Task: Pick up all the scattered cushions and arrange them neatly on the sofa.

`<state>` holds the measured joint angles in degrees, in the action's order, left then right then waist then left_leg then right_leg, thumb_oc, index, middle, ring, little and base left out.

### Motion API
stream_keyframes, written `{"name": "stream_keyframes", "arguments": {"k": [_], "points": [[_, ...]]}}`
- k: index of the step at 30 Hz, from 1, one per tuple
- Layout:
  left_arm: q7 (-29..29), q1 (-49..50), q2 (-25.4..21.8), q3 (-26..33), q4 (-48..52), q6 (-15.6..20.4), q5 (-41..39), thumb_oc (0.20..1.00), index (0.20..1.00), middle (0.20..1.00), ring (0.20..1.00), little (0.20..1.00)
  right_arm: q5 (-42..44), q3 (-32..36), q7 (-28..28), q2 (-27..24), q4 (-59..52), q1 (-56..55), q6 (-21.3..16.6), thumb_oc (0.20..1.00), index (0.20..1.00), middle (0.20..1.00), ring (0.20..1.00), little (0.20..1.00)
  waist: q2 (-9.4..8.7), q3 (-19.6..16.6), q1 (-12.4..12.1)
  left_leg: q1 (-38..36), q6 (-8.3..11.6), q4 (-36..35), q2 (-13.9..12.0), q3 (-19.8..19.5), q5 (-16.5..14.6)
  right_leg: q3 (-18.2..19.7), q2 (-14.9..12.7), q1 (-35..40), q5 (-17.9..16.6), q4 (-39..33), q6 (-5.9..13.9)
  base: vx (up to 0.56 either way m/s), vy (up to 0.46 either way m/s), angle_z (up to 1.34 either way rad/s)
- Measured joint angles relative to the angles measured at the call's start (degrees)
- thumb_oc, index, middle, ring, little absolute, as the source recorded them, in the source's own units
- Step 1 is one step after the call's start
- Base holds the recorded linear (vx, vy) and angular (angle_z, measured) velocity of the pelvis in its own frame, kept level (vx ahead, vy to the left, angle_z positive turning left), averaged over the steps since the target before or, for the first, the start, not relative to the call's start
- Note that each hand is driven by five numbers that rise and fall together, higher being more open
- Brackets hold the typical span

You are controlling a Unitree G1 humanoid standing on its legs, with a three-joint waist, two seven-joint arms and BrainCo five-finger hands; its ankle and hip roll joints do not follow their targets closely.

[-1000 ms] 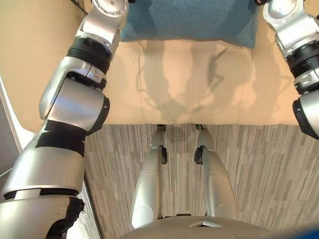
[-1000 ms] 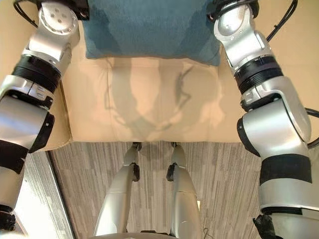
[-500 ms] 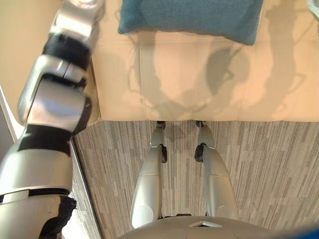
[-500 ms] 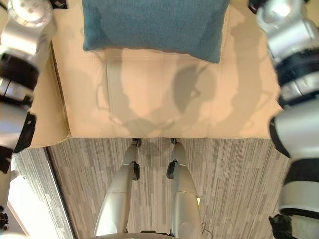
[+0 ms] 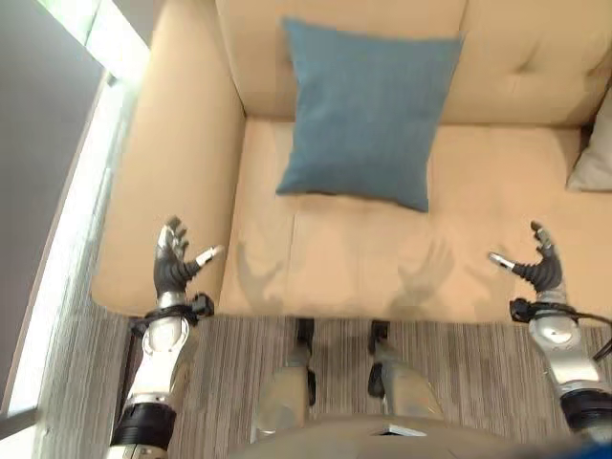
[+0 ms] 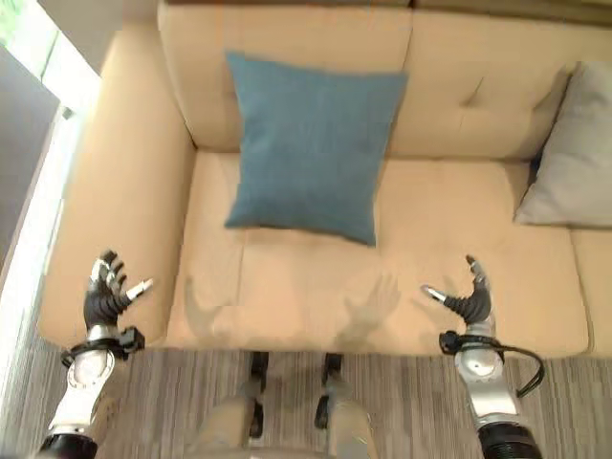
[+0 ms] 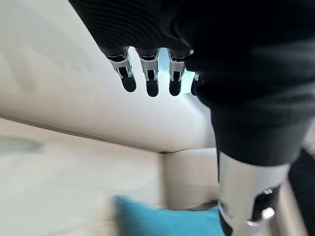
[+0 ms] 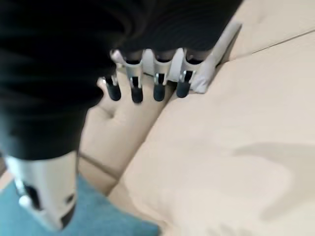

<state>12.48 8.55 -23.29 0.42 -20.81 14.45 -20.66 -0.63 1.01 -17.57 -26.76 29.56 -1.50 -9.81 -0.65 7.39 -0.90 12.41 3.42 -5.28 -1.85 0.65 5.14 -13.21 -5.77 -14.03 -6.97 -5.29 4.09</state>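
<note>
A blue cushion (image 6: 311,143) leans upright against the backrest of the beige sofa (image 6: 449,220), on its left seat. A grey cushion (image 6: 571,158) rests against the backrest further right. My left hand (image 6: 103,301) hovers open in front of the sofa's left armrest (image 6: 120,191), holding nothing. At the seat's front edge, right of the blue cushion, my right hand (image 6: 467,304) is also open and empty. Straight fingers (image 7: 147,81) show in the left wrist view, with the blue cushion (image 7: 162,221) beyond them. A corner of the blue cushion (image 8: 103,216) appears in the right wrist view too.
Striped grey carpet (image 5: 459,373) runs along the sofa's front. A bright strip of window or wall (image 5: 67,220) lies left of the armrest. Bare seat (image 5: 335,258) stretches between the two hands below the blue cushion.
Both arms have drawn back from beside the blue cushion to the sofa's front edge. The camera has pulled back, so more of the sofa and a grey cushion now show.
</note>
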Motion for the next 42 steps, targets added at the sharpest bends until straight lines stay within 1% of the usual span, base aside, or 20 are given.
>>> {"name": "stream_keyframes", "arguments": {"k": [5, 10, 18, 19, 23, 24, 25, 26, 28, 29, 31, 33, 35, 36, 37, 38, 39, 40, 41, 42], "points": [[-3.99, 1.37, 1.58, -3.82, -17.98, -3.05, 4.77, 1.000, 1.000, 1.000, 1.000, 1.000, -2.32, -6.97, 4.15, 0.79, 11.95, 1.66, 0.38, 1.000, 1.000, 1.000, 1.000, 1.000, 0.86, -2.58, -0.08, -5.41, -0.54, -0.01, -0.09, 0.33, -0.79, 0.16, 0.06, 5.22, 0.83, -0.28, 0.23, 0.00, -0.019, -0.01], [-6.21, -0.28, 9.69, -2.44, -47.93, -6.70, 10.92, 1.000, 1.000, 1.000, 1.000, 1.000, -7.10, -11.27, 7.37, 6.68, 36.38, 1.41, 2.09, 1.000, 1.000, 1.000, 1.000, 1.000, 0.75, -6.38, -0.47, -10.74, -1.14, -0.06, -0.67, 0.64, -2.42, 0.45, 0.59, 10.41, 1.59, -0.29, -0.24, 0.03, -0.060, -0.04], [-6.34, 0.09, 9.42, -2.78, -47.75, -8.03, 13.42, 1.000, 1.000, 1.000, 1.000, 1.000, -5.15, -8.28, 8.43, 8.46, 41.05, -2.48, 3.82, 1.000, 1.000, 1.000, 1.000, 1.000, 0.84, -7.52, -1.74, -13.30, -1.28, -0.30, -4.25, 0.43, -2.61, -0.37, 3.95, 13.64, 2.63, -0.30, -1.89, -0.06, -0.113, 0.02], [-6.31, -1.03, 9.44, -2.78, -47.72, -8.08, 13.36, 1.000, 1.000, 1.000, 1.000, 1.000, -4.71, -8.23, 8.40, 8.07, 41.00, -1.99, 3.82, 1.000, 1.000, 1.000, 1.000, 1.000, 1.82, -7.00, -1.77, -12.07, -1.15, 1.62, -4.87, 0.21, -2.20, -0.47, 4.58, 13.60, 2.71, -0.10, -2.19, -0.23, -0.090, 0.32], [-6.28, -5.56, 10.14, -3.20, -47.97, -8.06, 13.36, 1.000, 1.000, 1.000, 1.000, 1.000, -4.13, -8.59, 8.36, 5.70, 41.19, 1.84, 3.90, 1.000, 1.000, 1.000, 1.000, 1.000, 3.48, -2.16, -2.09, -7.48, 2.10, 7.61, -5.69, -1.64, -5.25, -2.08, 5.63, 12.14, 2.66, 0.22, -2.95, -0.14, 0.011, 0.08], [-6.28, -5.62, 10.18, -3.22, -48.00, -8.09, 13.38, 1.000, 1.000, 1.000, 1.000, 1.000, -4.12, -8.91, 8.38, 5.71, 41.20, 1.94, 3.95, 1.000, 1.000, 1.000, 1.000, 1.000, 2.76, -1.93, -1.82, -7.78, 2.52, 8.14, -4.99, -1.77, -6.71, -2.54, 4.45, 11.85, 2.16, -0.39, -4.39, -0.12, 0.118, -0.02], [-6.39, -6.21, 10.09, -3.34, -48.46, -8.32, 13.42, 1.000, 1.000, 1.000, 1.000, 1.000, -4.18, -10.52, 8.62, 5.68, 42.10, 3.05, 4.47, 1.000, 1.000, 1.000, 1.000, 1.000, 0.01, -0.84, -1.87, -7.29, 2.47, 13.83, -1.64, -2.42, -7.16, -3.43, 1.28, 11.68, 0.69, -0.36, -7.66, -0.07, 0.179, -0.03], [-7.23, -6.51, 10.27, -3.82, -48.47, -8.89, 13.49, 1.000, 1.000, 1.000, 1.000, 1.000, -4.19, -10.69, 8.62, 4.53, 42.31, 3.97, 4.85, 1.000, 1.000, 1.000, 1.000, 1.000, -1.44, -0.56, -0.59, -9.54, 2.57, 19.80, 0.36, -2.76, -9.75, -3.96, -0.83, 12.47, 0.32, -0.35, -6.68, -0.04, 0.154, 0.06], [-7.46, -7.05, 10.62, -5.07, -47.95, -9.02, 14.69, 1.000, 1.000, 1.000, 1.000, 1.000, -4.17, -10.32, 8.64, 3.11, 42.49, 3.51, 5.24, 1.000, 1.000, 1.000, 1.000, 1.000, -0.16, -1.85, 1.14, -13.11, 1.62, 15.28, -1.18, -2.52, -10.85, -5.27, -0.19, 12.32, 0.30, -0.20, -5.47, -0.07, 0.152, 0.41], [-7.56, -8.53, 11.20, -6.34, -47.35, -8.68, 15.20, 1.000, 1.000, 1.000, 1.000, 1.000, -4.13, -8.65, 8.74, 2.67, 42.53, 3.53, 5.97, 1.000, 1.000, 1.000, 1.000, 1.000, 1.21, -2.73, 1.61, -15.62, -0.07, 7.56, -1.69, -2.63, -11.27, -5.37, 0.40, 10.69, -0.49, 0.28, -3.98, -0.13, 0.216, 0.33], [-7.63, -9.59, 11.04, -6.68, -47.91, -8.94, 15.19, 1.000, 1.000, 1.000, 1.000, 1.000, -4.10, -8.12, 9.78, 4.37, 43.27, 4.56, 6.30, 1.000, 1.000, 1.000, 1.000, 1.000, -1.10, -3.16, 1.19, -16.48, -2.29, 3.66, 1.47, -2.02, -8.48, -4.18, -2.44, 9.17, -2.10, 0.49, -2.09, -0.14, 0.193, 0.00], [-7.61, -9.03, 10.89, -6.67, -48.03, -9.03, 15.18, 1.000, 1.000, 1.000, 1.000, 1.000, -4.10, -7.84, 10.10, 4.08, 43.95, 5.51, 6.52, 1.000, 1.000, 1.000, 1.000, 1.000, -1.73, -3.26, 1.02, -16.54, -3.88, 2.13, 3.26, -1.31, -7.38, -3.11, -4.21, 8.09, -2.77, 1.20, -1.06, -0.17, 0.177, -0.13], [-7.60, -8.67, 9.24, -7.12, -48.03, -9.17, 15.62, 1.000, 1.000, 1.000, 1.000, 1.000, -4.11, -6.95, 10.40, 4.02, 44.29, 5.74, 7.05, 1.000, 1.000, 1.000, 1.000, 1.000, -2.91, -2.76, 0.89, -15.98, -5.96, 2.09, 6.97, -0.32, -6.56, -1.45, -7.80, 5.57, -4.52, 3.02, 1.43, -0.24, 0.164, -0.20], [-7.57, -8.55, 8.16, -7.27, -48.03, -9.18, 15.69, 1.000, 1.000, 1.000, 1.000, 1.000, -4.11, -6.96, 10.61, 4.05, 44.61, 6.08, 7.12, 1.000, 1.000, 1.000, 1.000, 1.000, -3.38, -2.21, 0.59, -15.46, -6.65, 2.49, 8.16, 0.51, -6.36, -0.86, -8.82, 4.49, -6.15, 3.68, 2.68, -0.25, 0.132, -0.49], [-7.54, -8.71, 6.65, -7.36, -48.09, -9.22, 15.74, 1.000, 1.000, 1.000, 1.000, 1.000, -4.13, -6.99, 10.76, 3.88, 45.74, 8.32, 7.29, 1.000, 1.000, 1.000, 1.000, 1.000, -3.14, -1.10, -0.06, -13.33, -8.06, 4.68, 8.34, 3.05, -6.71, 0.30, -9.02, 1.98, -11.75, 3.70, 4.95, -0.21, 0.083, -0.44], [-7.44, -9.10, 5.98, -7.18, -48.22, -9.28, 15.77, 1.000, 1.000, 1.000, 1.000, 1.000, -4.13, -6.97, 10.74, 3.68, 46.00, 9.62, 7.47, 1.000, 1.000, 1.000, 1.000, 1.000, -1.99, -0.16, -0.03, -12.31, -9.32, 4.73, 7.50, 3.33, -6.23, 0.31, -8.62, 1.39, -9.80, 5.79, 7.28, -0.19, 0.024, -0.27], [-7.44, -9.82, 5.34, -6.70, -47.94, -9.18, 15.85, 1.000, 1.000, 1.000, 1.000, 1.000, -4.13, -7.14, 10.94, 3.47, 47.92, 10.43, 8.14, 1.000, 1.000, 1.000, 1.000, 1.000, -0.17, 0.41, -0.85, -12.19, -10.21, 4.16, 5.27, 3.01, -4.99, 1.12, -6.03, 0.29, 1.44, 20.93, 5.71, -0.13, -0.009, -0.01], [-7.45, -9.84, 4.78, -6.76, -47.76, -9.03, 15.88, 1.000, 1.000, 1.000, 1.000, 1.000, -4.12, -7.11, 11.01, 3.46, 47.76, 9.97, 8.28, 1.000, 1.000, 1.000, 1.000, 1.000, -0.27, 0.19, -2.05, -12.45, -9.63, 4.08, 4.62, 3.21, -4.83, 1.61, -4.85, 0.54, 7.53, 27.20, 5.53, -0.09, -0.119, -0.12], [-7.44, -9.73, 4.00, -6.62, -47.71, -9.00, 15.88, 1.000, 1.000, 1.000, 1.000, 1.000, -4.13, -7.10, 11.04, 3.49, 47.64, 9.66, 8.18, 1.000, 1.000, 1.000, 1.000, 1.000, -0.81, -0.31, -3.05, -11.94, -8.97, 3.85, 4.76, 3.52, -5.11, 1.47, -4.34, 2.13, 11.35, 28.19, 5.56, -0.05, -0.106, -0.28], [-7.36, -8.83, 3.51, -6.50, -48.18, -9.21, 15.95, 1.000, 1.000, 1.000, 1.000, 1.000, -4.14, -6.96, 11.01, 3.40, 47.32, 10.60, 8.27, 1.000, 1.000, 1.000, 1.000, 1.000, -2.92, -1.20, -3.61, -11.55, -8.37, 3.40, 5.26, 4.24, -4.29, 0.99, -4.60, 5.82, 13.83, 23.64, 5.08, -0.04, -0.187, -0.30]]}}
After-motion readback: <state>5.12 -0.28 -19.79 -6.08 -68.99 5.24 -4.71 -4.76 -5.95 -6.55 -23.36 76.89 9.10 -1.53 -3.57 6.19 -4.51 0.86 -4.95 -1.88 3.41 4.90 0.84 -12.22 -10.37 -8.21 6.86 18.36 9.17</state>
